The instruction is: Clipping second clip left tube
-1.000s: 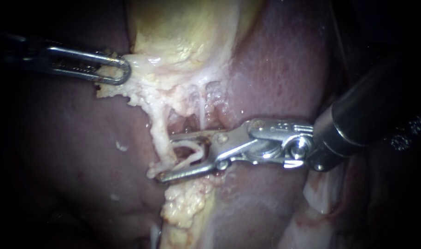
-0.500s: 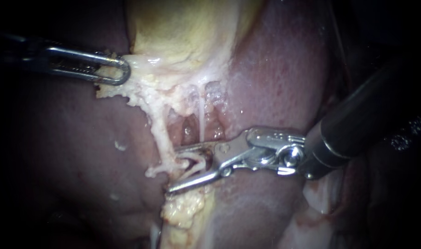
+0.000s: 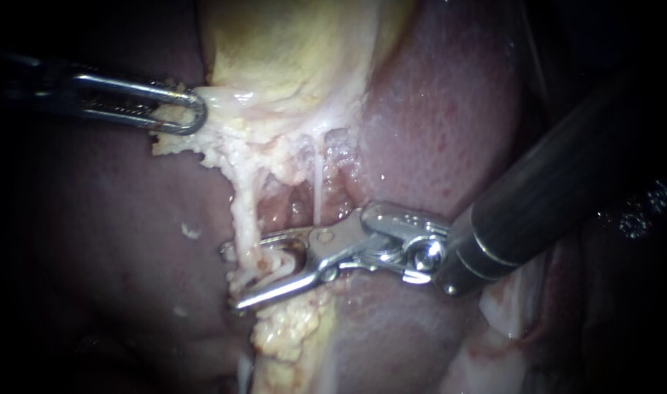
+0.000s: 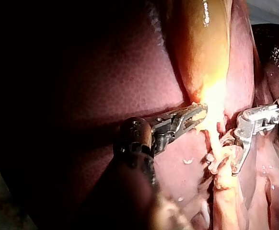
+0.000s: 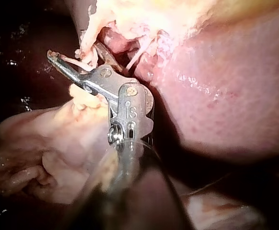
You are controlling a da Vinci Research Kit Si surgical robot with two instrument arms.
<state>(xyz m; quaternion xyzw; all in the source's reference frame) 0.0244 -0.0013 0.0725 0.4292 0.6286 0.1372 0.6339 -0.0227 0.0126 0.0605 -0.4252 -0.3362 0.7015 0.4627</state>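
The left tube [image 3: 244, 211] is a pale strand running down from the gallbladder [image 3: 290, 51]. My right instrument [image 3: 233, 277] comes in from the right. Its jaws stand apart astride the tube's lower part, with a white clip [image 3: 279, 261] seated between them. Both jaw tips reach just past the tube. The right wrist view shows the same jaws [image 5: 70, 72] around the pale strand [image 5: 89, 52]. My left instrument [image 3: 187, 111] is shut on the gallbladder's ragged lower edge and holds it to the left. In the left wrist view its jaws [image 4: 194, 116] clamp that pale edge.
A thinner white tube [image 3: 317, 182] hangs to the right of the left tube. Liver [image 3: 450, 109] lies on both sides. A lump of yellow fatty tissue [image 3: 290, 328] sits just below the right instrument's jaws. The right instrument's dark shaft [image 3: 552, 190] crosses the liver.
My right instrument has slid to the left, and its jaws now reach across and past the left tube. The left instrument and the tissue it holds have not moved.
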